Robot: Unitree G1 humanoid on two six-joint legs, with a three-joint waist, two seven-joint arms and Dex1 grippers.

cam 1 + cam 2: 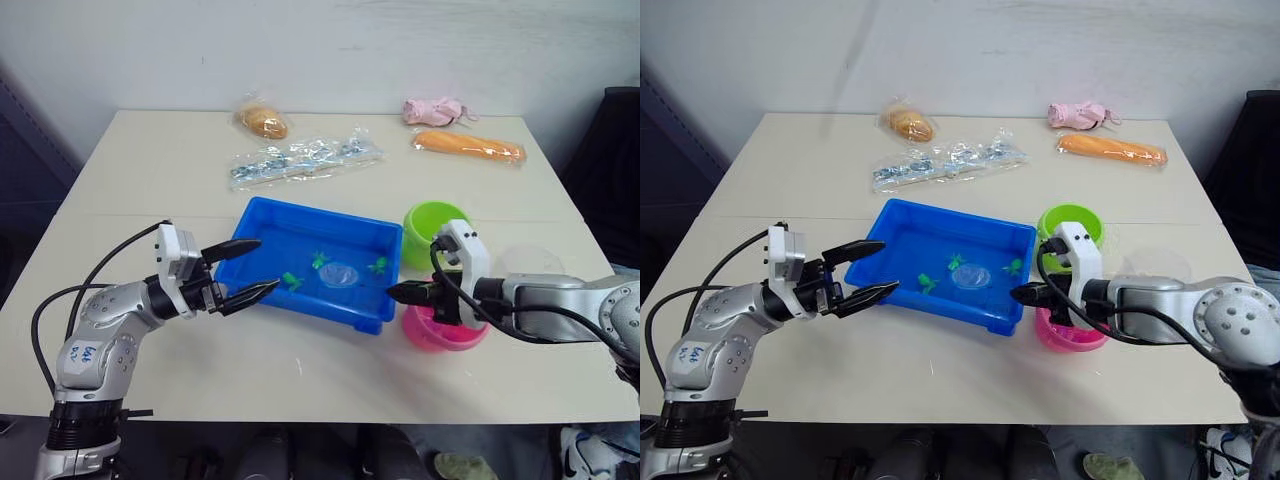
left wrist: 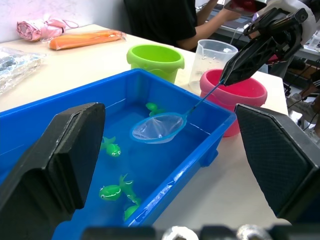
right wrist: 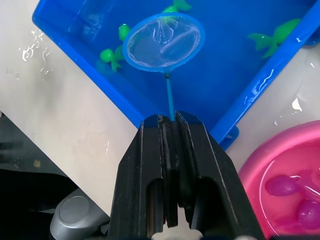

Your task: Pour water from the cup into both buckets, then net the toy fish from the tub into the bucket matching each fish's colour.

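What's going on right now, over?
Right pincer shut on net, hoop over tub. Left pincer open at tub's edge. Green fish remain. Nothing blocking.

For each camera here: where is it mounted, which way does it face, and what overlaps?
Head stereo pair: looks forward and down over the table; both arms show.
Left wrist: looks past the open left gripper across the tub.
Right wrist: looks down its right gripper along the net.
Shared: tub, net, green fish, pink bucket.
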